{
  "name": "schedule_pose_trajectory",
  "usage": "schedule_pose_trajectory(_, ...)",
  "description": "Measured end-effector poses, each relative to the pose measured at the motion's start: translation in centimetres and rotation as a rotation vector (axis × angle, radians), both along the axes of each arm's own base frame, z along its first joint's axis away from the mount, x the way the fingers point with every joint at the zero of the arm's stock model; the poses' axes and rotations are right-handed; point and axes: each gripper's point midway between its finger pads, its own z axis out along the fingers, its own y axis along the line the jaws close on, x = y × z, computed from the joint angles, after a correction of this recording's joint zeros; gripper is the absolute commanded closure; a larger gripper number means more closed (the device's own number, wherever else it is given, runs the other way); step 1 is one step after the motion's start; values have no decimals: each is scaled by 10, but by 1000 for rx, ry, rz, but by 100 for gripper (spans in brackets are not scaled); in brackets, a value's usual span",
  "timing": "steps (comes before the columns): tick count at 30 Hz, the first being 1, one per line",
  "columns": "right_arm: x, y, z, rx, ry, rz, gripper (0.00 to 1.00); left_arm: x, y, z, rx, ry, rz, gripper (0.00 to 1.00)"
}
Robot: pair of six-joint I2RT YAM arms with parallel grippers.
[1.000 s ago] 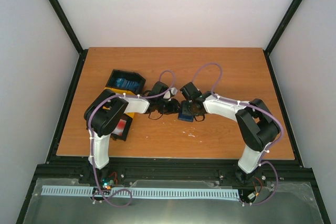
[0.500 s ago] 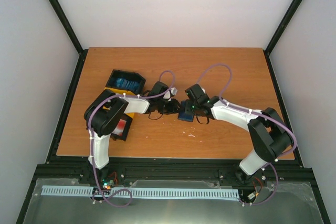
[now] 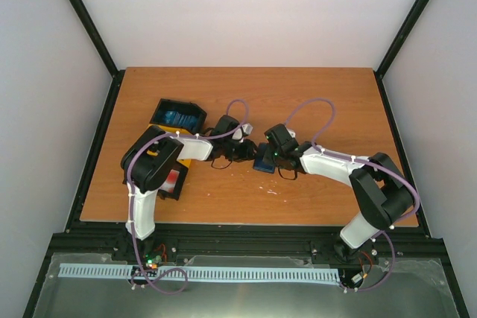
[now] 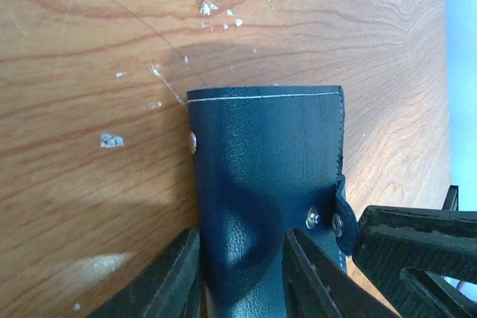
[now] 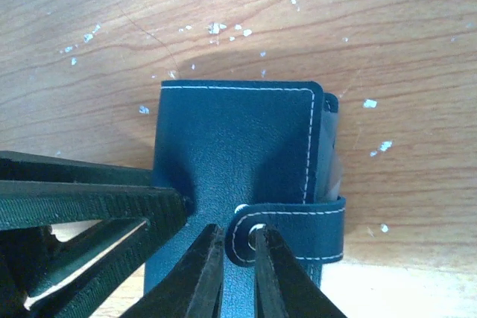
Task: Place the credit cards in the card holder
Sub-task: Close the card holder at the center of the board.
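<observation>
The card holder [image 3: 261, 161] is a dark navy wallet near the table's middle, folded shut, with a snap strap [image 5: 298, 232] wrapped over its cover. My left gripper [image 3: 249, 153] comes at it from the left, and the card holder [image 4: 264, 176] sits pinched between its fingers [image 4: 175, 281]. My right gripper [image 3: 273, 156] reaches in from the right; its fingertips [image 5: 212, 258] are closed narrowly on the rounded snap end of the strap on the card holder [image 5: 235, 139]. Credit cards lie in a tray at left: blue ones [image 3: 177, 118] and a white one with red [image 3: 173, 181].
The black-and-yellow tray [image 3: 160, 130] sits on the table's left side, partly under my left arm. White flecks mark the wood around the wallet. Black frame rails border the table, with pale walls beyond.
My right arm's elbow swung out to the right and its gripper's jaws narrowed onto the strap. The card holder and left gripper stayed where they were.
</observation>
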Motion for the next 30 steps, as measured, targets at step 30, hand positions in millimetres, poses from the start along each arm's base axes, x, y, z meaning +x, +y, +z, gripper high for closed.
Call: schedule_pose_trajectory(30,5,9,-13,88,19,-6,78,1,1,-4,5,7,6,77)
